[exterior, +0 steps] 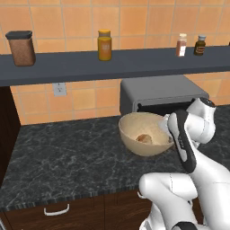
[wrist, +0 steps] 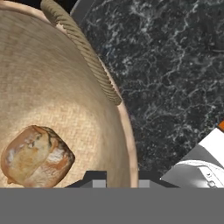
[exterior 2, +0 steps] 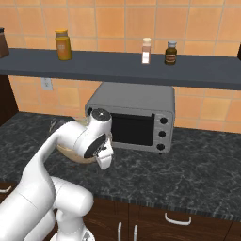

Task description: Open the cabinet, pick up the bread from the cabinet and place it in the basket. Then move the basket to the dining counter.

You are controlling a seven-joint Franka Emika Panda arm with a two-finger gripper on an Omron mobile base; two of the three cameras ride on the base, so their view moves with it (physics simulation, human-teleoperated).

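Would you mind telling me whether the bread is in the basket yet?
Yes, it is in. The bread lies on the woven bottom of the basket, inside its rim, in the hand view.

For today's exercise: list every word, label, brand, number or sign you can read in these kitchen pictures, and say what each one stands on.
No text can be read anywhere.
Orange-yellow jar on the shelf: no legible label.
Two small spice bottles: labels too small and blurred to read.
Brown canister: no text visible.
Toaster oven: three knobs, no readable markings.
Basket and bread: no writing.
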